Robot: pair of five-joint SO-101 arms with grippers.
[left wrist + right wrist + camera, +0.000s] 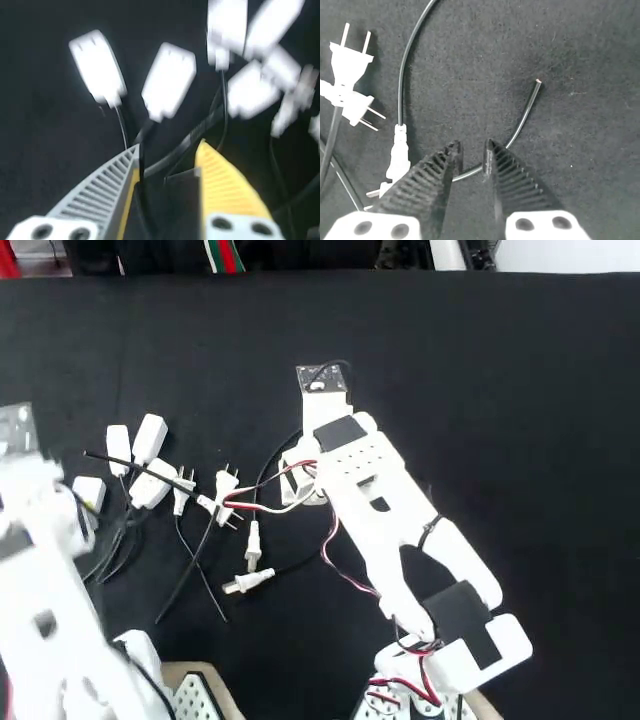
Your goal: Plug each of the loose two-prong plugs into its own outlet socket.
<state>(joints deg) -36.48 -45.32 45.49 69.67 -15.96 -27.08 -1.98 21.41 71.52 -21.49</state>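
Observation:
Several white two-prong plugs on black cords lie loose left of centre on the black cloth, among them one plug (228, 480), a second (253, 552) and a third (246, 582). White outlet sockets (150, 436) cluster farther left; in the left wrist view they appear as pale blocks (167, 80). My left gripper (167, 150) is open just short of the sockets, with a black cord (175, 155) running between its fingers. My right gripper (472, 150) is open by a narrow gap, low over a thin black cable (520, 125). Two plugs (350, 57) lie crossed beside it, and another plug (396, 155) lies close to one finger.
The right arm (365, 470) stretches from the front edge to the table's middle, and red and white wires (270, 502) hang off it over the plugs. The left arm (40, 570) stands at the front left. Black cords (190, 560) cross between the plugs. Bare cloth (520, 390) spreads to the right.

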